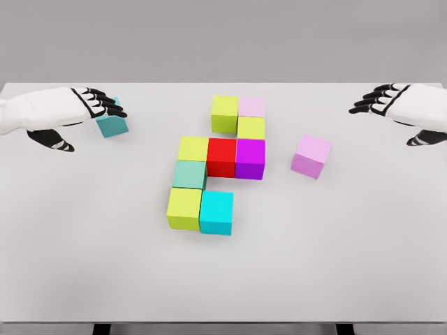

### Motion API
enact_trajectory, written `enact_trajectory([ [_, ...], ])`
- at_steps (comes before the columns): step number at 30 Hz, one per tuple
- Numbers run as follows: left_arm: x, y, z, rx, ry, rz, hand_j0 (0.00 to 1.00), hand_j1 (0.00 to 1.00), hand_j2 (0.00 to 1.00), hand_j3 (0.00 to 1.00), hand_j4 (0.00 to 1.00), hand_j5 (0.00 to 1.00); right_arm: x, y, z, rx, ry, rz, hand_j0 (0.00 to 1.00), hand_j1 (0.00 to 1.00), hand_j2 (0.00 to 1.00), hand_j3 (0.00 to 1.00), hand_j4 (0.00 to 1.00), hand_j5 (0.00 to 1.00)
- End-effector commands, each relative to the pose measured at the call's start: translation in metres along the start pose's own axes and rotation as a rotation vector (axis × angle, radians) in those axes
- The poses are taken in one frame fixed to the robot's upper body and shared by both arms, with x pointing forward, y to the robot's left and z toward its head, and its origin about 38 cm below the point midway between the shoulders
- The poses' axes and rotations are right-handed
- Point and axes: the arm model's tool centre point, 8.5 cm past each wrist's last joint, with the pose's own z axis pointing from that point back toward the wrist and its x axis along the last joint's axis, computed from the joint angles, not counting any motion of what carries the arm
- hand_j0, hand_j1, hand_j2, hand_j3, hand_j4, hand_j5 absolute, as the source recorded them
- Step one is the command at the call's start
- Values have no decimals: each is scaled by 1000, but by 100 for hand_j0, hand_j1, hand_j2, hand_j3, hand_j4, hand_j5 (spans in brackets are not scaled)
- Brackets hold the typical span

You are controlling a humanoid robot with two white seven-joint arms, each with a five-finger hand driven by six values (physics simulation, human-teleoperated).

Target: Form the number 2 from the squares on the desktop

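Left hand (84, 112) near the desktop's (349, 265) far left corner; its fingers cover part of a teal cube (113, 124), touching or just over it, grip unclear, so I can't tell if it holds it. Arm cut off at the picture's left edge. Right hand (401, 110) near the far right corner, fingers loosely spread, holding nothing, arm cut off at the right.

Mid-desktop cluster, cubes touching: lime cube (225, 113) and pale pink cube (252, 106) at the far side, yellow-green cube (251, 128) under pink; then yellow cube (193, 148), red cube (221, 156), purple cube (250, 158) in a row; mint cube (189, 174); nearest row olive-yellow cube (184, 207) and cyan cube (216, 212).

Lilac cube (311, 155) sits alone, tilted, right of the cluster.
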Motion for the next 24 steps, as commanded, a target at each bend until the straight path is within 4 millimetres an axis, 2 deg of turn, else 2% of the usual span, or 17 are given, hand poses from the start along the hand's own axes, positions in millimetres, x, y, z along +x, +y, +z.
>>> enact_trajectory([
  [1, -4, -1, 1, 1, 11, 10, 100, 100, 100, 100, 100, 100, 2, -2, 0, -7, -6, 3, 100, 100, 100, 100, 100, 100],
  [3, -9, -2, 2, 2, 25, 17, 100, 100, 100, 100, 100, 100, 2, -2, 0, -7, -6, 3, 100, 100, 100, 100, 100, 100],
  [5, -22, -5, -8, -22, 68, -15, 100, 100, 100, 100, 100, 100, 2, -4, 0, -10, -7, 2, 100, 100, 100, 100, 100, 100],
  [7, -41, -18, -39, -38, 115, 18, 100, 100, 100, 100, 100, 100, -2, -4, 3, -12, 6, -3, 100, 100, 100, 100, 100, 100],
  [9, -50, -24, -53, -111, 129, 74, 100, 100, 100, 100, 100, 100, -2, 0, 1, -4, 5, -9, 100, 100, 100, 100, 100, 100],
  [11, -49, -19, -55, -43, 100, 156, 100, 100, 100, 100, 100, 100, 0, -11, -4, -15, -6, 15, 100, 100, 100, 100, 100, 100],
  [12, -65, -22, -40, 56, 112, 334, 100, 100, 100, 100, 100, 100, 8, -12, -20, -27, -44, 9, 100, 100, 100, 100, 100, 100],
  [13, -70, -22, -33, 120, 100, 438, 100, 100, 100, 100, 100, 100, 13, -14, -28, -29, -64, 13, 100, 100, 100, 100, 100, 100],
  [14, -72, -19, -26, 156, 72, 515, 100, 100, 100, 100, 100, 100, 18, -12, -36, -13, -87, 19, 100, 100, 100, 100, 100, 100],
  [16, -65, -16, -27, 145, -6, 600, 100, 100, 100, 100, 100, 100, 27, -15, -50, -3, -122, 33, 100, 100, 100, 100, 100, 100],
  [17, -70, -7, -34, 167, 30, 690, 100, 100, 100, 100, 100, 100, 32, -16, -61, 13, -131, 64, 100, 100, 100, 100, 100, 100],
  [19, -66, 19, -61, 34, 304, 941, 100, 100, 100, 100, 100, 100, 29, -14, -67, 32, -109, 91, 100, 100, 100, 100, 100, 100],
  [20, -58, 30, -65, 2, 470, 1032, 100, 100, 100, 100, 100, 100, 31, -13, -72, 51, -105, 119, 100, 100, 100, 100, 100, 100],
  [21, -54, 35, -69, 38, 544, 1051, 100, 100, 100, 100, 100, 100, 35, -13, -78, 64, -113, 137, 100, 100, 100, 100, 100, 100],
  [22, -50, 36, -79, 49, 541, 1060, 100, 100, 100, 100, 100, 100, 39, -12, -85, 79, -122, 159, 100, 100, 100, 100, 100, 100],
  [24, -48, 21, -91, 9, 552, 1082, 100, 100, 100, 100, 100, 100, 39, -11, -90, 99, -116, 182, 100, 100, 100, 100, 100, 100],
])
